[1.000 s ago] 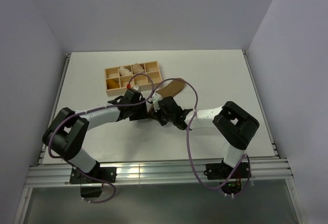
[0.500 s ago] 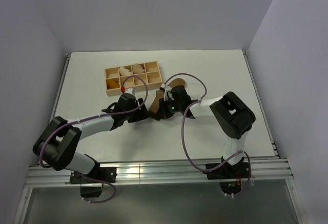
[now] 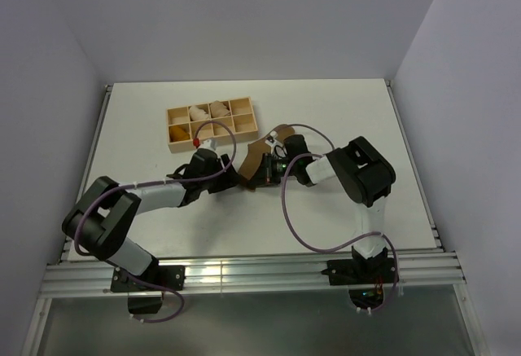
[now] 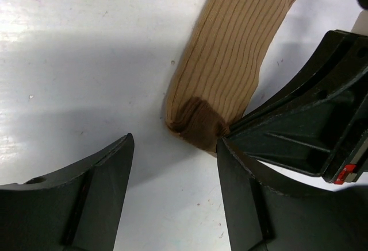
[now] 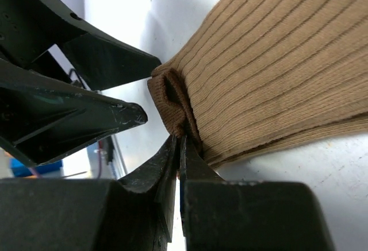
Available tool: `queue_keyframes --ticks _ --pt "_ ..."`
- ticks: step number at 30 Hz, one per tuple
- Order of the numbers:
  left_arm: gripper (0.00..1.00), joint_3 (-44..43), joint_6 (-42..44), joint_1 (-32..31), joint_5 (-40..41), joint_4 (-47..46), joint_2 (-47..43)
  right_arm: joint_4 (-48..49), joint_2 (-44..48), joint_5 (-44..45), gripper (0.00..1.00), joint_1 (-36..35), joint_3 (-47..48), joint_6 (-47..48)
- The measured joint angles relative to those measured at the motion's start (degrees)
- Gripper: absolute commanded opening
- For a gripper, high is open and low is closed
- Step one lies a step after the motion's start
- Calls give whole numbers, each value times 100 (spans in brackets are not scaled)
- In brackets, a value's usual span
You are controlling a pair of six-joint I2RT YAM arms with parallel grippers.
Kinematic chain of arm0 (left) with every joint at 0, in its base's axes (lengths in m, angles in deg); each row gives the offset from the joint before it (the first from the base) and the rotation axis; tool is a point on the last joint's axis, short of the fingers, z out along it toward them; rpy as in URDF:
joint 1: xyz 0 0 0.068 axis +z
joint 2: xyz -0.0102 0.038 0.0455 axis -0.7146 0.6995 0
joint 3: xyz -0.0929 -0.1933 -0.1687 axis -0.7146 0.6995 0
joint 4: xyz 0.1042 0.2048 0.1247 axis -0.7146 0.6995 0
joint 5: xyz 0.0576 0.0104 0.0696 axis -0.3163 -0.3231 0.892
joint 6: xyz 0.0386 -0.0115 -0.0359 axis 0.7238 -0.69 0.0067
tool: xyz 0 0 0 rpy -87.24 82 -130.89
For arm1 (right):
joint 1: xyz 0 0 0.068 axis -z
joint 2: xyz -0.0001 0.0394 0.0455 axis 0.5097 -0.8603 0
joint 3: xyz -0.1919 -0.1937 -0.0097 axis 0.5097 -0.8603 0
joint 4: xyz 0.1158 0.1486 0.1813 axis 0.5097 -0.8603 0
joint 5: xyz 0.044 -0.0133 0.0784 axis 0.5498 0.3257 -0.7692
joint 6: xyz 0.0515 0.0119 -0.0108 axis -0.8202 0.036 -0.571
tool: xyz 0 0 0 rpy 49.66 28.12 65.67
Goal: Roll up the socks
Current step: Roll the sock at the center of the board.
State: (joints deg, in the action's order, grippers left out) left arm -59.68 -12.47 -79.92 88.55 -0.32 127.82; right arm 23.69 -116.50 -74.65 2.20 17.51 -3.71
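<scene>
Since a second ago, both hands have stayed at mid-counter. White counter [image 3: 342,112] carries one eight-cell wooden tray [image 3: 212,120] and one olive-brown ribbed sock [image 4: 238,44], lying flat. Right hand [image 5: 179,142] clamped on its folded dark end; left hand [image 4: 175,142] spread apart beside it. Rolling judged barely begun; second sock not identifiable.

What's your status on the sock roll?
Right gripper shut on brown ribbed sock, dark end. Left gripper open, just short of it. Grippers crowd each other there.
</scene>
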Motion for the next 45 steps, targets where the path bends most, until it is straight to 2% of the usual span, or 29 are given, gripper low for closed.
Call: queue_keyframes --ticks 8,18,26,45 --pt "58 -96 -420 0 -2 -179 234 229 -146 -181 3 103 -4 -549" --pt "52 -66 -1366 -42 -4 -249 323 243 -175 -146 3 111 -4 -881" --pt "47 -63 -1733 -142 74 -225 367 417 -251 -168 3 111 -11 -1113" --pt "45 522 -2758 -96 446 -1172 337 741 -315 -205 3 114 -109 -1276"
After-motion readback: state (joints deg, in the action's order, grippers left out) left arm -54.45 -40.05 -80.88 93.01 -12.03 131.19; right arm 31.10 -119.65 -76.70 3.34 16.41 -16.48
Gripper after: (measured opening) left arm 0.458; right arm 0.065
